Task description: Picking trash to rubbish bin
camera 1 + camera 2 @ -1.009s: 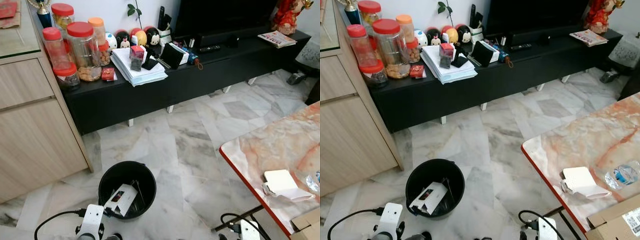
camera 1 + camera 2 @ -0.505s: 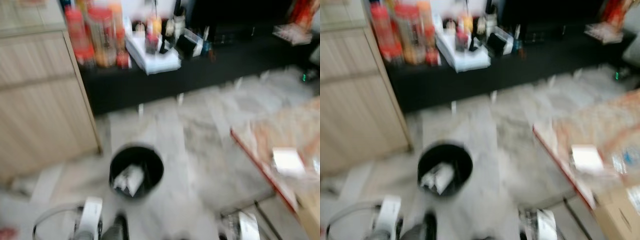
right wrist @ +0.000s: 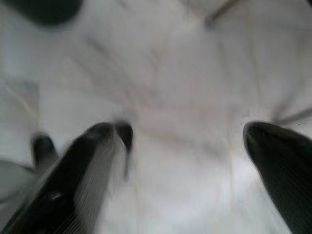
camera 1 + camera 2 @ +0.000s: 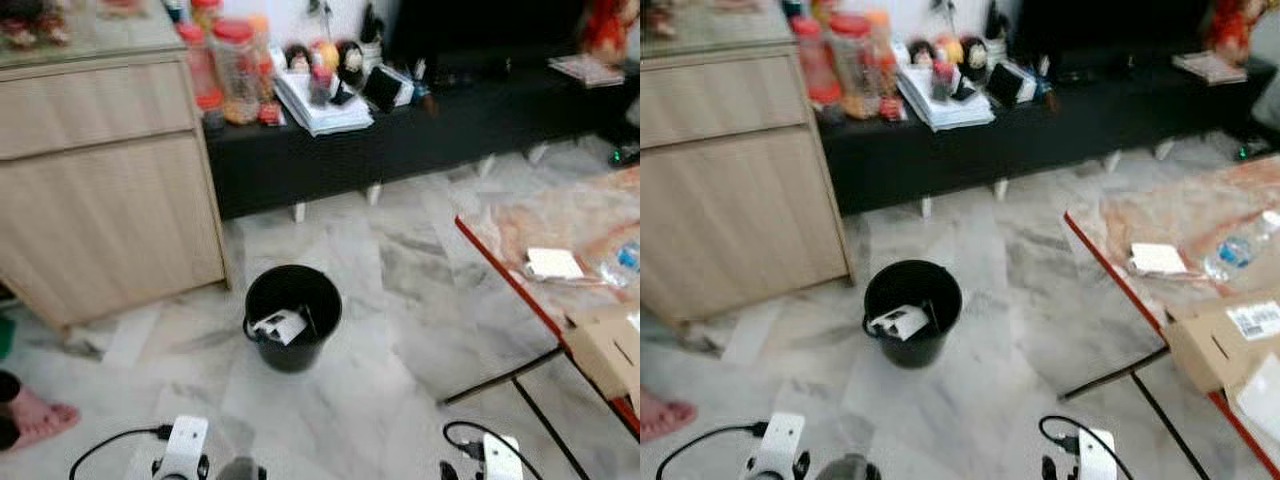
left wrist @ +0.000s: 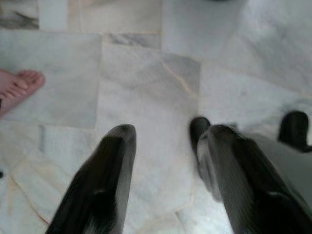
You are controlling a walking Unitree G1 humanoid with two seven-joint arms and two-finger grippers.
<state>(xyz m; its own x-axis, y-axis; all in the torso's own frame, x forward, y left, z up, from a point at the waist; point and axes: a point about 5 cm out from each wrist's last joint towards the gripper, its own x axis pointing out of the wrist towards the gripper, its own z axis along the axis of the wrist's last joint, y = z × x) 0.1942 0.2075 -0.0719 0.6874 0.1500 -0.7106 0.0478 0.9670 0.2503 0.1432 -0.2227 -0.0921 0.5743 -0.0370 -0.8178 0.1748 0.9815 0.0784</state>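
**Operator:** What has changed, and how does it affect the task?

**Guide:** Your view has pulled back and swung left since a second ago. That is camera motion; the objects have not moved. The wooden cabinet (image 4: pixel 100 190) now takes up far more of the picture, and the black TV console (image 4: pixel 420 130) sits higher. The marble-topped table (image 4: pixel 1180 215) stays at your right, now with a cardboard box (image 4: pixel 1220 340) in sight. The black rubbish bin (image 4: pixel 292 315) looks smaller and stands well apart from you on the floor, a white carton (image 4: pixel 281 324) already inside. A person's bare foot (image 5: pixel 17 87) is at your left. Judge this as one drop complete; remaining candidates are the white packet (image 4: pixel 1157 259) and plastic bottle (image 4: pixel 1232 252) on the table.

**Operator:** And the jaws?

**Guide:** The left gripper (image 5: pixel 165 161) is spread moderately over bare floor, holding nothing. The right gripper (image 3: pixel 187 161) is spread wider, also empty.
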